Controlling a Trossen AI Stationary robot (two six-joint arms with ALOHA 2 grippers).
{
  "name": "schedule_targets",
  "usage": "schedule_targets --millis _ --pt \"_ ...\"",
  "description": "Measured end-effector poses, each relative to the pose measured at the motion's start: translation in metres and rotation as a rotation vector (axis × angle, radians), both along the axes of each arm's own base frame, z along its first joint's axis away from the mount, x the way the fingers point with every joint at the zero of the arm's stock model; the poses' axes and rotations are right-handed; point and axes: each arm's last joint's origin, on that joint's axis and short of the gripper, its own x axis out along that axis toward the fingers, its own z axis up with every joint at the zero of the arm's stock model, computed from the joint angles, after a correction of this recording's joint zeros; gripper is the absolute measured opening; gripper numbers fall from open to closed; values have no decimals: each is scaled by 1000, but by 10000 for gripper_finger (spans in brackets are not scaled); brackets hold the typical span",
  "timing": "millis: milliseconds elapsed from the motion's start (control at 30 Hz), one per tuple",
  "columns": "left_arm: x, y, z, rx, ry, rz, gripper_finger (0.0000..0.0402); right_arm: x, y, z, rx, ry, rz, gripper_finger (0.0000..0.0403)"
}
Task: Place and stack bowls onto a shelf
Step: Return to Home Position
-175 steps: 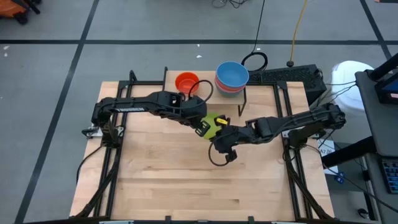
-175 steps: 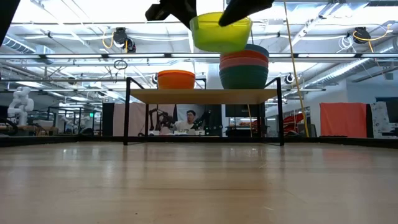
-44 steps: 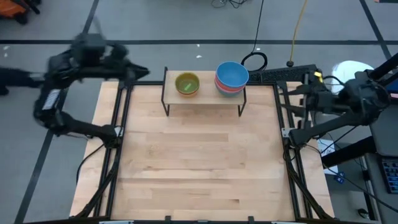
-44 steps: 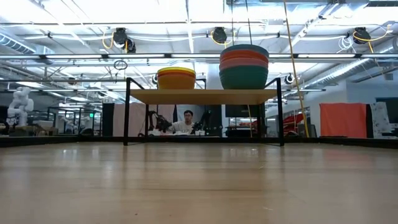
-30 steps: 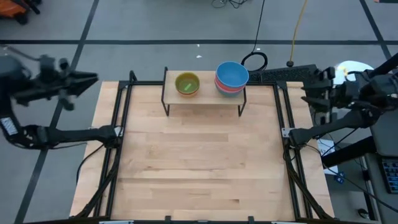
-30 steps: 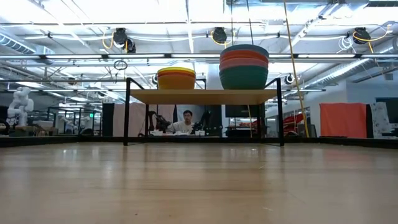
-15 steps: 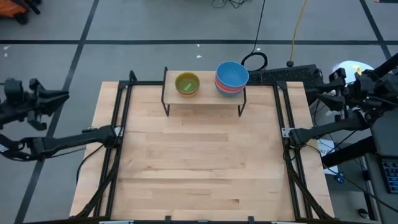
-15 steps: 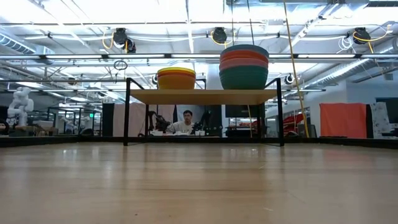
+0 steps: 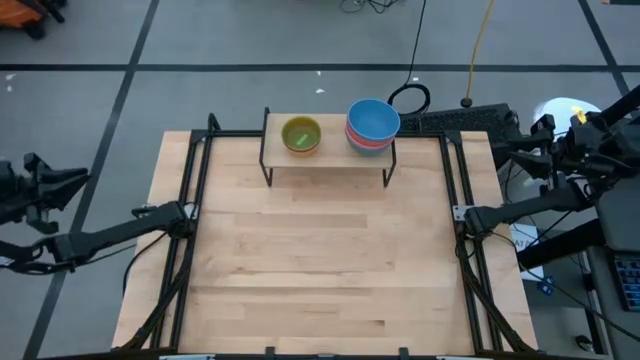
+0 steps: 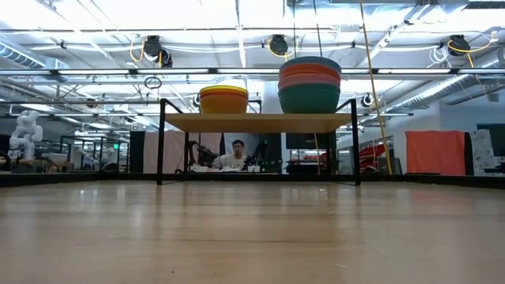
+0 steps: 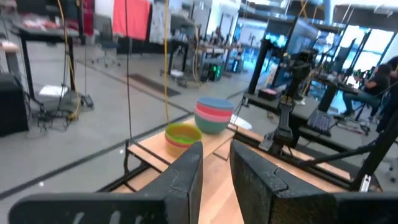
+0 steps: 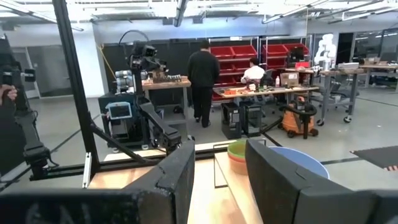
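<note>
The shelf (image 9: 340, 152) stands at the table's far edge on thin black legs. On its left part a yellow-green bowl (image 9: 300, 134) sits nested in an orange bowl (image 10: 223, 103). On its right part is a stack with a blue bowl (image 9: 373, 120) on top, pink below it and teal (image 10: 309, 98) at the bottom. My left gripper (image 9: 78, 180) hangs open beyond the table's left edge; its own view (image 11: 216, 167) looks at both stacks from far off. My right gripper (image 9: 512, 158) is open beyond the right edge (image 12: 221, 163). Neither is near a bowl.
The tabletop (image 9: 320, 260) lies bare in front of the shelf, framed by black rails (image 9: 190, 230) along both sides. A black cable loop (image 9: 408, 97) lies behind the shelf. People (image 12: 202, 81) stand and sit at benches in the room beyond.
My left arm has swung farther out past the table's left edge. My right arm has drawn back a long way toward the right, off the table. The bowls and shelf have stayed put.
</note>
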Motion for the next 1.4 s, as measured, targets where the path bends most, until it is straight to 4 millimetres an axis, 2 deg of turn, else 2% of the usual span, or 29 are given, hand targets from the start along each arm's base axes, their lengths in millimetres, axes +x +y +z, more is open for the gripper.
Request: schedule_targets --millis 300,633,833,967,1167,1400 --pt "-32 -35 -28 70 -116 30 86 -14 -3 -5 18 -43 1 134" --pt "-44 -68 -52 150 -174 -26 86 -32 -7 -14 39 -73 3 134" --pt "-50 -86 -66 187 -210 -44 86 -41 -9 -31 46 -103 7 134" --pt "-51 -96 -74 188 -236 -22 86 -44 -10 -45 52 -128 7 134" --pt "-48 -113 -84 226 -253 -14 86 -41 -8 -49 58 -90 -12 134" --pt "-35 -134 -94 337 -213 69 86 -29 -3 -54 49 -69 -30 134"
